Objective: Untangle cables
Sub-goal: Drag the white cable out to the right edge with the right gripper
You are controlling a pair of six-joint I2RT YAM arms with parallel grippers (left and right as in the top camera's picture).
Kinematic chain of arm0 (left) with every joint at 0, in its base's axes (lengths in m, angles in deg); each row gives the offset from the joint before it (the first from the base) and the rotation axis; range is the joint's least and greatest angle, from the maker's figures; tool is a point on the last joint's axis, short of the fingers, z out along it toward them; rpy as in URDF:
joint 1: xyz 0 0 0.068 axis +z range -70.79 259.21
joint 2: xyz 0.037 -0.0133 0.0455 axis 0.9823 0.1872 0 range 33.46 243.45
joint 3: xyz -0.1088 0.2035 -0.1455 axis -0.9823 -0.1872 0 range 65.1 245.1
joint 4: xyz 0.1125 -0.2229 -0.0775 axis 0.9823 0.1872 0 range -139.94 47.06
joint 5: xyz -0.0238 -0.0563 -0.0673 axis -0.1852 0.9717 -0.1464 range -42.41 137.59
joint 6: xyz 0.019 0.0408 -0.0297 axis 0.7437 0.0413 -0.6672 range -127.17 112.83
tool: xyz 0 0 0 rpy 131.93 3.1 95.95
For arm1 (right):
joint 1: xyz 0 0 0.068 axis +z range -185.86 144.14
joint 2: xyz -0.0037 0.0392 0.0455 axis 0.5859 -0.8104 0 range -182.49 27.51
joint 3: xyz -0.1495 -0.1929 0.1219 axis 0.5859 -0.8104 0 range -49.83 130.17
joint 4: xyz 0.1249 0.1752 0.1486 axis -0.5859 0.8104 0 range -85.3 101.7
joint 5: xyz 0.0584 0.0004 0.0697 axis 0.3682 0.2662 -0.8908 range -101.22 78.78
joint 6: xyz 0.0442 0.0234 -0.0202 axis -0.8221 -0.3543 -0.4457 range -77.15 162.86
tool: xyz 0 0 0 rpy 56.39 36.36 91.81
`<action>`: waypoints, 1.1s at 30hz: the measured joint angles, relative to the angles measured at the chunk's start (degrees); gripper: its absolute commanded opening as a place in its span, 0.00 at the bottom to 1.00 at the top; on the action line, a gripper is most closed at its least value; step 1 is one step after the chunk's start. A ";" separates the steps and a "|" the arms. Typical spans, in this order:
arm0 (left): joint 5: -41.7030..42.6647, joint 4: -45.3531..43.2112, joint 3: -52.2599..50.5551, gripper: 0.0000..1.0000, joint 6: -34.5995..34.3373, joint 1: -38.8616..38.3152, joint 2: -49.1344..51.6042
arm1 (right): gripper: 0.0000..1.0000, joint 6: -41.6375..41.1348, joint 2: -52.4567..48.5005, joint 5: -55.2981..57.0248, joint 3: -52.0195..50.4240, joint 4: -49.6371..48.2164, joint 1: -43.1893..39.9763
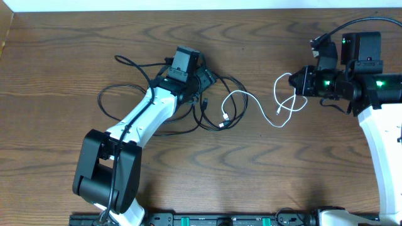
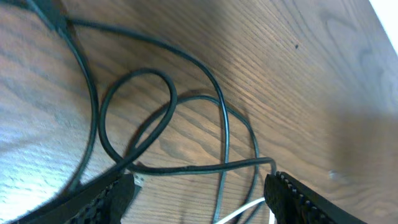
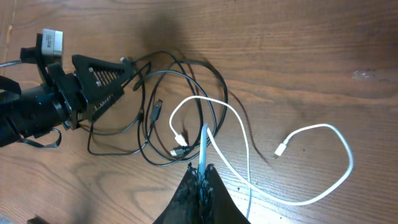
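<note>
While your right claw [image 3: 200, 171] sits pinched together on the white cable [image 3: 205, 140], the cord rising from between its fingertips at the bottom of the right wrist view, the rest of that cable fans out across the wooden table [image 1: 63, 50]. One run swings wide to the right in a big curve and ends in a small white plug [image 3: 281, 149] lying on the wood. Another run arches up and left into the black cables [image 3: 211, 74], where the second white plug [image 3: 180, 138] lies among them. From overhead, you see this claw at the right of the table, with the white cord trailing left from it toward the tangle.

Your left claw [image 2: 200, 186] stands apart, with one ribbed finger [image 2: 106, 196] at each lower corner of its wrist view. It is low over the wood, and strands of black cable cross the gap between the fingers. Whether either finger touches a strand cannot be told. A sliver of the white cord shows at the bottom edge between them.

The black cables lie left of the table's centre in overlapping loops, gathered around and just below the left claw. One large loop reaches out to the left beside the left arm [image 1: 141, 116], whose white forearm lies across part of the tangle.
</note>
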 measured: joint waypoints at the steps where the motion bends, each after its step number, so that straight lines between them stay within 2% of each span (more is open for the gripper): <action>1: 0.87 0.00 0.00 0.80 -1.44 0.00 0.00 | 0.01 0.04 0.00 0.00 0.00 0.07 0.00; 10: 5.75 0.13 0.00 0.80 -18.82 -3.28 0.00 | 0.01 0.39 0.00 0.00 0.00 0.33 0.00; 17: -2.14 2.47 0.00 0.80 -33.11 -3.41 0.04 | 0.01 0.39 0.00 0.00 0.00 0.55 0.00; 20: -4.63 2.19 0.00 0.80 -36.46 -3.41 0.04 | 0.01 0.39 0.00 0.00 0.00 0.55 0.00; 27: -6.62 1.03 0.00 0.80 -39.28 -3.41 1.01 | 0.01 0.39 0.00 0.04 0.00 0.52 1.16; 28: -6.84 0.50 0.00 0.68 -39.43 -3.43 1.84 | 0.01 0.39 0.00 0.04 0.00 0.48 1.70; 29: -6.95 0.28 0.00 0.49 -39.52 -3.43 2.43 | 0.01 0.39 0.00 0.04 0.00 0.48 1.97; 30: -6.95 -0.02 0.00 0.35 -39.93 -3.41 3.48 | 0.01 0.42 0.00 0.04 0.00 0.46 2.36; 33: -6.88 -0.02 0.00 0.10 -40.37 -3.41 6.05 | 0.01 0.42 0.00 0.04 0.00 0.44 3.02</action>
